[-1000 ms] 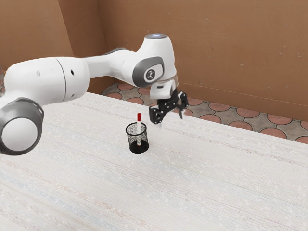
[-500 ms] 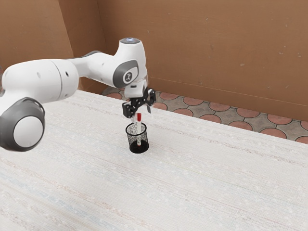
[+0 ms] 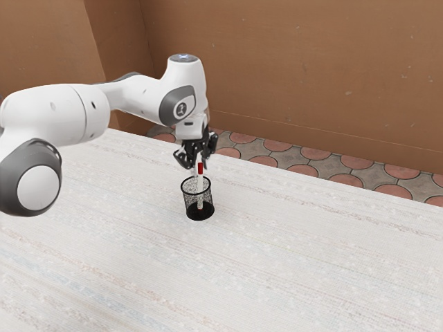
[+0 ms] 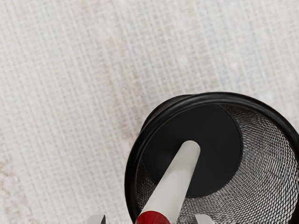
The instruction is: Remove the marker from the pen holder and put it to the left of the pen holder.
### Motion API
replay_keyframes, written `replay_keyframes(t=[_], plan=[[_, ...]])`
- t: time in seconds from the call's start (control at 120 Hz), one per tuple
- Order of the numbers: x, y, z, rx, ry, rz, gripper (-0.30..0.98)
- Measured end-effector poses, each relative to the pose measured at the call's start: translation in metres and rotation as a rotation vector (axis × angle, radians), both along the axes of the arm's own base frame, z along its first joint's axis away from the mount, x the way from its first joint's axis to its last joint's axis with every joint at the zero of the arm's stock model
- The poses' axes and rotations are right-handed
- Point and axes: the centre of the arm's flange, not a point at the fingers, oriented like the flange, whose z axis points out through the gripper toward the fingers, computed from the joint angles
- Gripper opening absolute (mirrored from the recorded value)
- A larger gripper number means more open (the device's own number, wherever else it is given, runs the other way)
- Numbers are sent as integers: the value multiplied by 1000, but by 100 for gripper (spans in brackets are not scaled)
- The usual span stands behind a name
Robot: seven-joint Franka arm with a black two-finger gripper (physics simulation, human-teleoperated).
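My gripper (image 3: 199,168) is at the top of the marker (image 3: 200,187), just above the rim of the pen holder. The marker, white with a red cap, stands nearly upright inside the black mesh pen holder (image 3: 187,200). In the wrist view, the tips of my gripper (image 4: 150,219) show at the lower edge, apart, one on each side of the red cap and not touching it. The white body of the marker (image 4: 174,179) runs down to the dark floor of the pen holder (image 4: 224,97).
A pale, woven-looking tabletop (image 3: 297,256) surrounds the holder. Beyond its far edge lie reddish floor tiles (image 3: 304,170) and a brown wall (image 3: 297,76).
My hand has moved toward the exterior view's left, from beside the pen holder to over the marker, and has turned. The marker and holder have stayed put.
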Motion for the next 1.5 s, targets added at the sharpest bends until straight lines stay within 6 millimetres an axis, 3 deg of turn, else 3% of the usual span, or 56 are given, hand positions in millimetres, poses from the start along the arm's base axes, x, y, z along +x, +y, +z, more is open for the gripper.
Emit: replay_keyframes(t=[0.267,0.367,0.483,0.608,0.692,0.783,0.833,0.933,1.092,1.283,1.5], plan=[[-1,2,5,0,-3,8,2],[-2,11,18,1,-12,21,-3],[-6,19,46,5,-34,35,-6],[-17,30,101,15,-79,52,-9],[-26,58,130,24,-101,93,-9],[-32,94,138,26,-97,146,-10],[-33,113,135,12,-87,176,-10],[-33,148,104,-59,-38,238,-10],[-35,185,64,-290,6,321,-10],[-36,218,15,-633,6,383,-10],[-47,251,-17,-777,-26,378,-10]])
